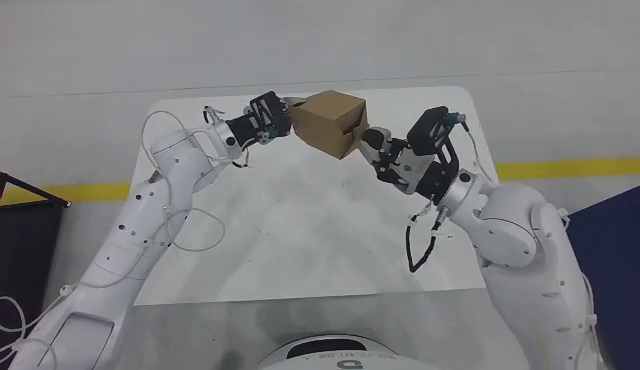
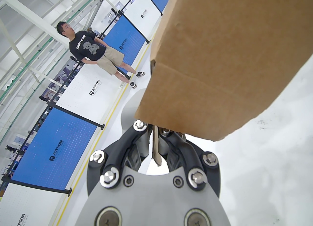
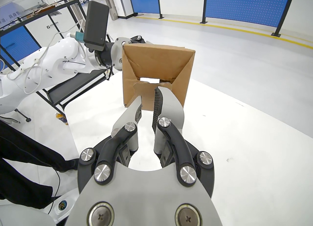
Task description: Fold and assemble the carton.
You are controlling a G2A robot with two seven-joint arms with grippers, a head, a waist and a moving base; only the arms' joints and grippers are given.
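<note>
I count one carton [image 1: 332,120], a single brown cardboard box, upper middle of the top view. There are two pincers on my rig: the left pincer [image 1: 283,120] at the carton's left side and the right pincer [image 1: 368,142] at its right side. Each has two fingers [image 3: 171,104], so four in all. I have two white arms, the left arm [image 1: 150,220] and the right arm [image 1: 510,230]. There is one white tabletop [image 1: 300,240], filling the middle of the frame. On the floor I see one yellow line [image 1: 570,167], and one black rack [image 1: 25,192] at the left edge.
</note>
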